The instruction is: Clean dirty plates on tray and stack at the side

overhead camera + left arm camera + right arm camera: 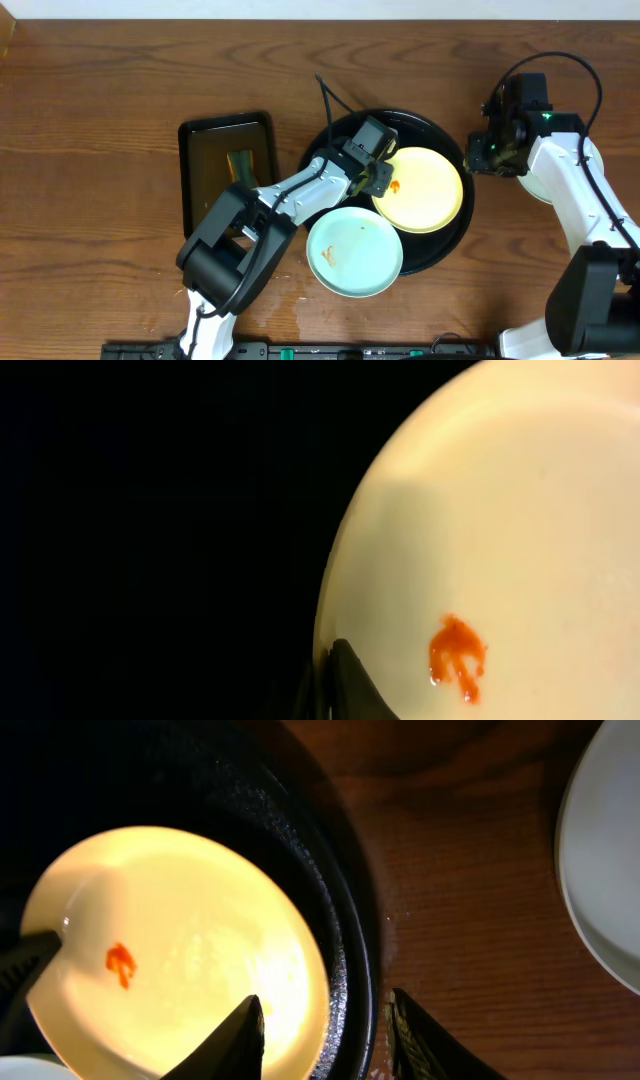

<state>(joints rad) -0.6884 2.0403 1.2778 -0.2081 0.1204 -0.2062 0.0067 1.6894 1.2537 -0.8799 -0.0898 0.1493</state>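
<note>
The left pincer (383,184) pinches the yellow plate (430,190) by its rim, likely to lift it — the right pincer (322,1008) hangs half-open over the tray (348,950).

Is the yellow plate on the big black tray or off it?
On it: the yellow plate lies inside the rim of the black tray, seen overhead.

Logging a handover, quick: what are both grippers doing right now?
Left gripper: shut on the yellow plate's rim.
Right gripper: open, empty, over the tray's rim.
</note>
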